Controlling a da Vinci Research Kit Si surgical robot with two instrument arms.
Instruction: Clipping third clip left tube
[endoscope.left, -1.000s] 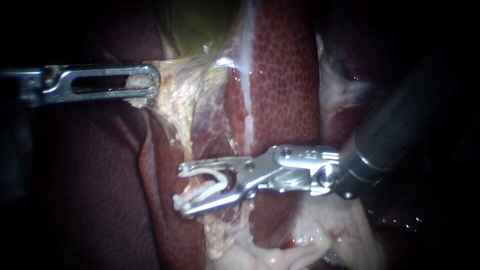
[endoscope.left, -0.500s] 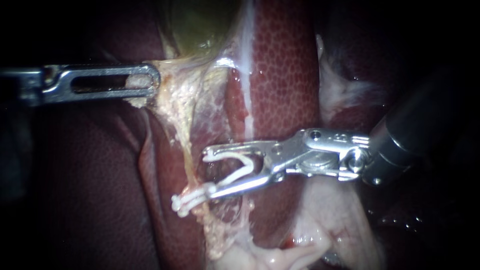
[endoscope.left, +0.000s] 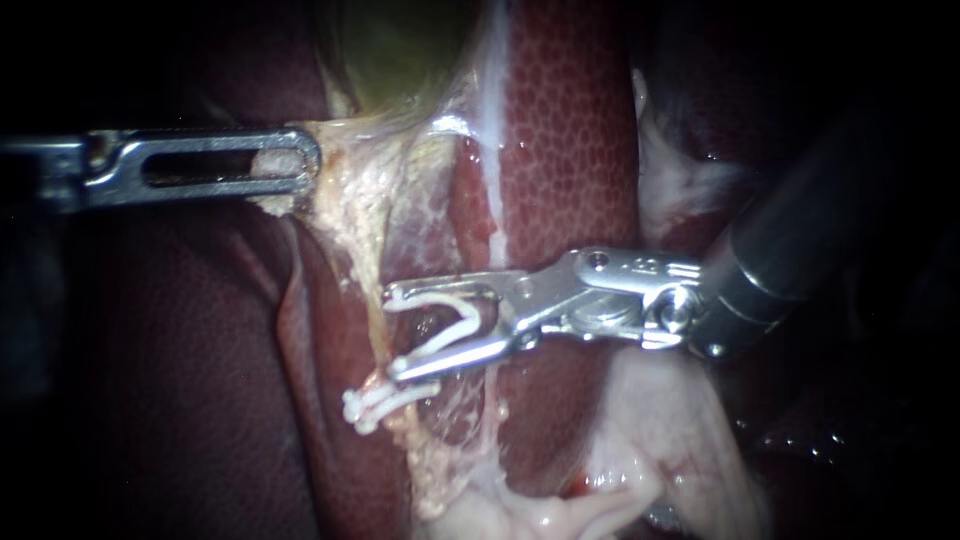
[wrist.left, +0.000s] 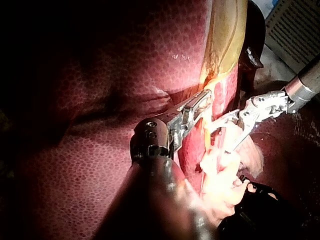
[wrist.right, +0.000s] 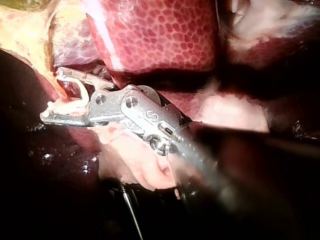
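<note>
My right instrument (endoscope.left: 392, 333) comes in from the right, its jaws standing apart and holding an open white clip (endoscope.left: 445, 328) between them. The jaw tips reach the pale left tube (endoscope.left: 366, 268), just above a shut white clip (endoscope.left: 372, 403) that sits across that tube. My left instrument (endoscope.left: 296, 164) is shut on pale tissue under the greenish gallbladder (endoscope.left: 400, 50) and holds it to the left. In the right wrist view the loaded clip (wrist.right: 76, 92) lies between the jaws (wrist.right: 52, 97). The left wrist view has both instruments, the left (wrist.left: 199, 104) and the right (wrist.left: 227, 131).
Mottled red liver (endoscope.left: 570, 130) lies behind the right instrument, and dark liver (endoscope.left: 180, 380) fills the left. Pale fatty tissue (endoscope.left: 650, 440) bulges under the right instrument's shaft. A thin membrane (endoscope.left: 420, 230) spans the space between tube and liver.
The right instrument drew back to the right from the tube, then came back left and slightly up. The shut clip on the tube stayed put. The left instrument has not moved.
</note>
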